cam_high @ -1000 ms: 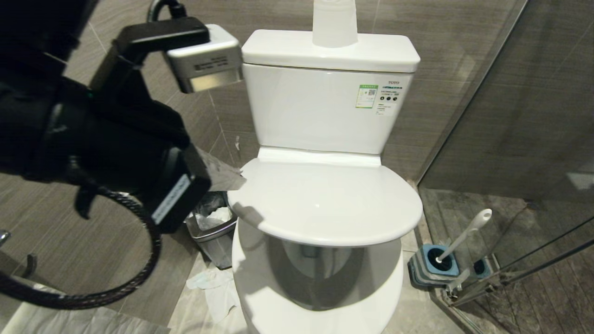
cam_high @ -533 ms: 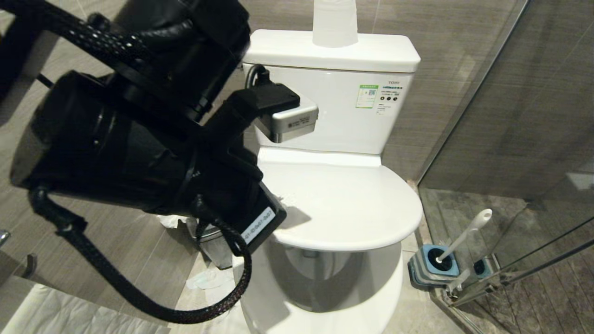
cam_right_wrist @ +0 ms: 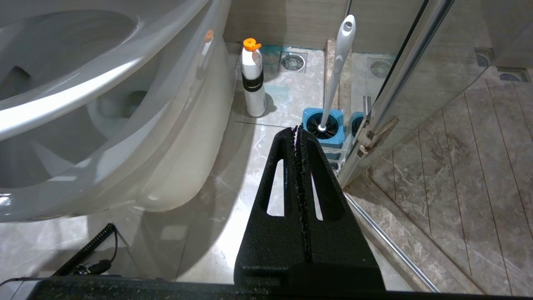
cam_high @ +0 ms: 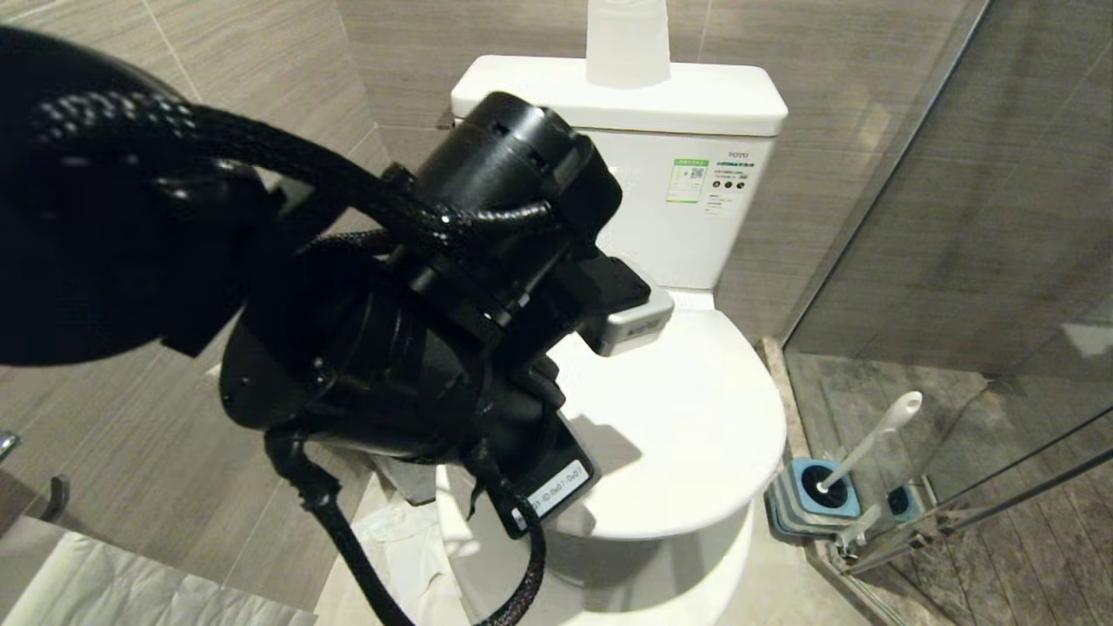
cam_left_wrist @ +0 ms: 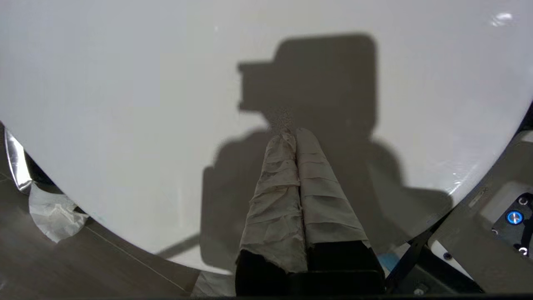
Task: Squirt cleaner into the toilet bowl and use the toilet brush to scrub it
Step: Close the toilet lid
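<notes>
The white toilet bowl (cam_high: 696, 574) stands in the middle, and its lid (cam_high: 696, 417) lies low over it and hides most of the basin. My left arm reaches across the lid. Its left gripper (cam_left_wrist: 291, 133) is shut, with tape-wrapped fingertips right at the lid's white surface (cam_left_wrist: 125, 104), where their shadow meets them. The toilet brush (cam_high: 869, 443) leans in its blue holder (cam_high: 813, 500) on the floor to the right. My right gripper (cam_right_wrist: 297, 129) is shut and empty, low above the floor. It points toward the toilet brush (cam_right_wrist: 337, 71) and a white cleaner bottle (cam_right_wrist: 253, 79) with an orange cap.
A glass shower door (cam_high: 956, 261) with a metal frame closes off the right side, just behind the brush holder. A steel bin (cam_high: 404, 482) and crumpled tissue (cam_high: 400, 539) lie left of the toilet. A translucent white bottle (cam_high: 626, 43) stands on the cistern.
My left arm has swung right and down across the lid. The lid's front edge has sunk toward the bowl, covering more of the basin. The right arm has not moved.
</notes>
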